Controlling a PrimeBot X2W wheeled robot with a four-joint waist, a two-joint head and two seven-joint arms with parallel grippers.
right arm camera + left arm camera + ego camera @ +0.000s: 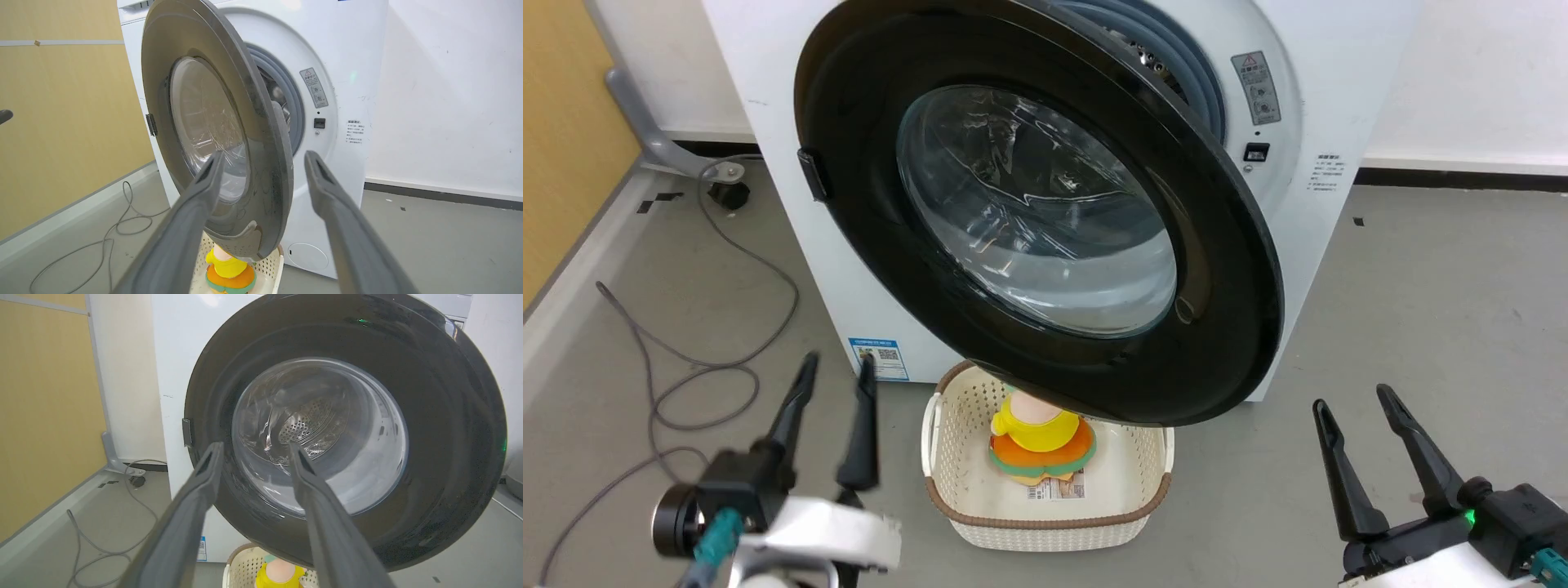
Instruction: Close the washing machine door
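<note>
Both grippers spread, empty: left gripper (838, 361) below-left of the washing machine door (1225, 327), right gripper (1352, 398) below-right. Door half-swung out from washing machine (768, 122). Seemingly approaching; next, press door's free edge shut.

Between the left hand (838, 360) and the right hand (1352, 397), a basket (1045, 524) sits on the floor (1421, 286), a toy (1041, 441) inside. Beyond both hands the washing machine door (1029, 212) hangs ajar above the basket, the washing machine (768, 82) behind it. Cable (698, 364) lies left of the left hand.
</note>
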